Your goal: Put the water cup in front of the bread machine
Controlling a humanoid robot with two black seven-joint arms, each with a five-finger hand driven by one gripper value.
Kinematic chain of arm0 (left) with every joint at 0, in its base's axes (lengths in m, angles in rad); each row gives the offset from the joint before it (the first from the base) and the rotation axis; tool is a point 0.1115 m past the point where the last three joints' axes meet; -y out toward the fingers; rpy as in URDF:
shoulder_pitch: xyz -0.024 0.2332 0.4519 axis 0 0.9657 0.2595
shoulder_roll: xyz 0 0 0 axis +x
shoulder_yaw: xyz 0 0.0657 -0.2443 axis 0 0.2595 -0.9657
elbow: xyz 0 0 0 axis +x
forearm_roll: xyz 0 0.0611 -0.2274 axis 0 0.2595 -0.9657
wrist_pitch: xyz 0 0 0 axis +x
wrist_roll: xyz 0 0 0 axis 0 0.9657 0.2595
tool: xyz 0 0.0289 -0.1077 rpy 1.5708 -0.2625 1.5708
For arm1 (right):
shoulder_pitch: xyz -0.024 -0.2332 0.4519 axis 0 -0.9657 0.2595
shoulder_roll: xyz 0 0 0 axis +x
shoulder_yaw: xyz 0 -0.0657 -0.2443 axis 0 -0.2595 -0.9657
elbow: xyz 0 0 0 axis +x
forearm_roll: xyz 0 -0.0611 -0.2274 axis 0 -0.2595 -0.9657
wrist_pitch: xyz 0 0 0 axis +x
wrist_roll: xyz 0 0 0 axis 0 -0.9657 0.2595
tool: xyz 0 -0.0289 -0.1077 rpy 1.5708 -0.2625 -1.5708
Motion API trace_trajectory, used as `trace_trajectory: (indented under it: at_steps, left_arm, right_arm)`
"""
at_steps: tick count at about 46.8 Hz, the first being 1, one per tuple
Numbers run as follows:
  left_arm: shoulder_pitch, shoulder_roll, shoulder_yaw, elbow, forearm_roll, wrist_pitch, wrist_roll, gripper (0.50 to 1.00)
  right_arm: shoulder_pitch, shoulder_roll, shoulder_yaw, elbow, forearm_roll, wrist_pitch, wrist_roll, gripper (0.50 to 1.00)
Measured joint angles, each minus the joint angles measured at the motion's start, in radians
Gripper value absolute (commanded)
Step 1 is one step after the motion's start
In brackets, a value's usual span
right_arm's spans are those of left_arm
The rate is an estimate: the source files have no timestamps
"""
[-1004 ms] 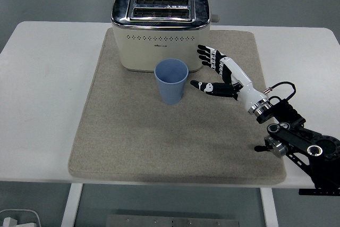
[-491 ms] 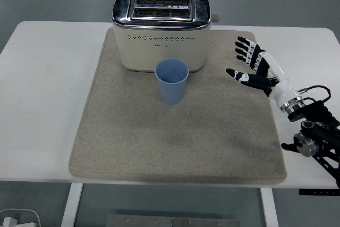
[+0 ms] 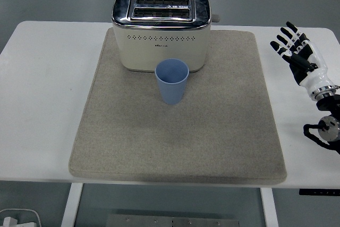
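Cup upright on the mat, just at six o'clock of the bread machine, rim overlapping its front wall in this view. Right hand has pulled away: a second ago it hovered beside the cup at three o'clock, now it sits well apart over bare table past the mat's right edge, fingers spread wide, holding nothing. Placement looks finished; the arm seems to be retreating. Left arm out of sight.

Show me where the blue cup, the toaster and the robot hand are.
blue cup (image 3: 172, 86), head view, on its front wall.
toaster (image 3: 161, 46), head view, on its cream front side.
right hand (image 3: 298, 51), head view, on the palm.
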Motion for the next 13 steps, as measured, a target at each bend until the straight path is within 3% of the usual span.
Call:
trace_trajectory:
  at_steps: [13]
  left_arm:
    - [0.0,0.0,0.0,0.0,0.0,0.0,0.001,0.996]
  right_arm:
    - [0.009,0.02,0.004,-0.012,0.03,-0.001,-0.004,0.921]
